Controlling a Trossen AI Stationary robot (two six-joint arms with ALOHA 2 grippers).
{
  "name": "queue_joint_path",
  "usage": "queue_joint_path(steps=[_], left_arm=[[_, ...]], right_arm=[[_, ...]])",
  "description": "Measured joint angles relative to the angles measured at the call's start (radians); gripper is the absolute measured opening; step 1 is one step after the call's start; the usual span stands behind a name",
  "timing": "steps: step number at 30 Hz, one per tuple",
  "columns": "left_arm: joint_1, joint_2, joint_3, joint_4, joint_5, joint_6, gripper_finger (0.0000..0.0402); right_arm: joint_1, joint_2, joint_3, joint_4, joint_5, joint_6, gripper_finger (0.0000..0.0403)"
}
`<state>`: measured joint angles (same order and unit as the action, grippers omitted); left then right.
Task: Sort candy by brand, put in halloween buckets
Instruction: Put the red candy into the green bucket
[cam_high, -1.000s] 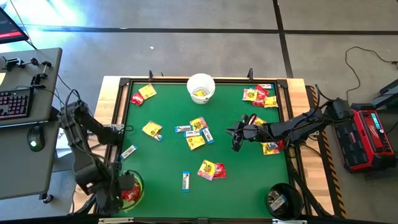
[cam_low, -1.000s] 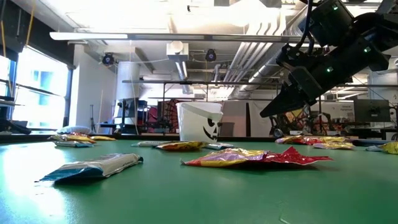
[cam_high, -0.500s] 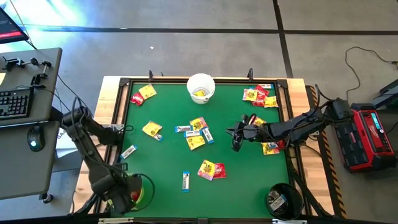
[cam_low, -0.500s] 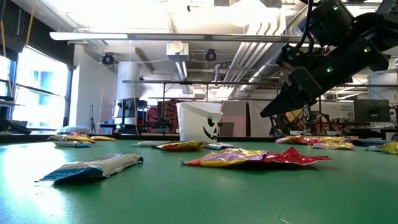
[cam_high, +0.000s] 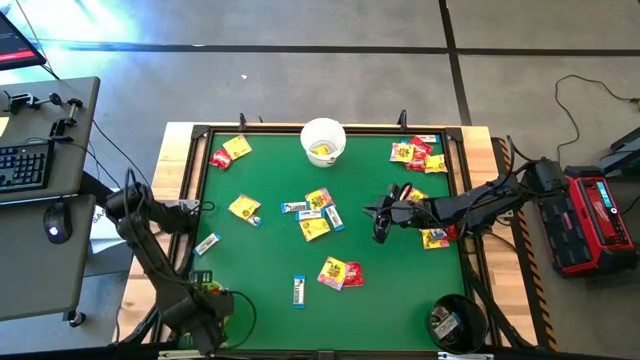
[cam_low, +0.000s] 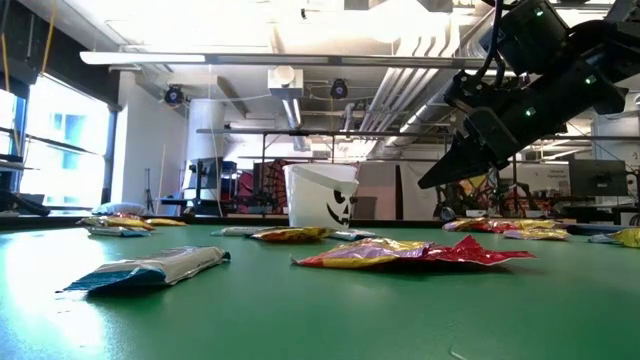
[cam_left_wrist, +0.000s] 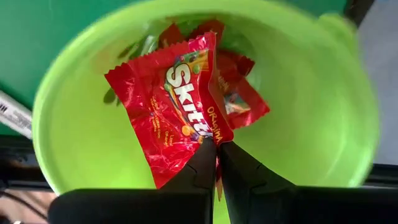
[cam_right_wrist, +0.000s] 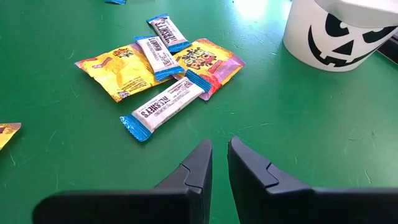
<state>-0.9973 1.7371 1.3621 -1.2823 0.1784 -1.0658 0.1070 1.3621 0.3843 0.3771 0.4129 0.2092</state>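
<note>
High view showed me the green table with most of the candy spread across it, so I judged the sort well short of finished. Taking the white bucket at the table's far edge as my landmark: it held some yellow; the black bucket sat at the opposite edge, off toward the right arm's side, with at least one white-and-blue bar inside; the lime green bucket stood at that same opposite edge on the left arm's side, mostly hidden under my left arm from above.

Left to sort, as I read it: a red-and-yellow heap beside the white bucket toward the right arm, a mixed cluster toward the table's middle from it, and scattered pieces beyond.

My right gripper hovered between that cluster and the heap, fingers nearly together with only a thin gap, holding nothing.

My left gripper hung over the lime green bucket, fingers pinched on the corner of a red Skittles packet, with other red packets already lying under it. That piece was not yet released.
</note>
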Motion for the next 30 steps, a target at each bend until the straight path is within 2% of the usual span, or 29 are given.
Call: queue_joint_path(steps=[3, 13, 23, 30], left_arm=[[-0.011, 0.009, 0.0, 0.001, 0.023, -0.007, 0.0007], [-0.02, 0.05, 0.0, -0.008, 0.0, -0.049, 0.0013], [-0.008, 0.049, 0.058, -0.087, 0.024, -0.146, 0.008], [0.006, 0.046, 0.132, -0.187, -0.003, -0.085, 0.0107]], right_arm=[[0.0, 0.0, 0.0, 0.0, 0.0, 0.0, 0.0042], [0.0, 0.0, 0.0, -0.003, 0.0, -0.008, 0.0042], [0.0, 0.0, 0.0, -0.003, 0.0, -0.008, 0.0042], [0.0, 0.0, 0.0, -0.002, 0.0, 0.0, 0.0042]])
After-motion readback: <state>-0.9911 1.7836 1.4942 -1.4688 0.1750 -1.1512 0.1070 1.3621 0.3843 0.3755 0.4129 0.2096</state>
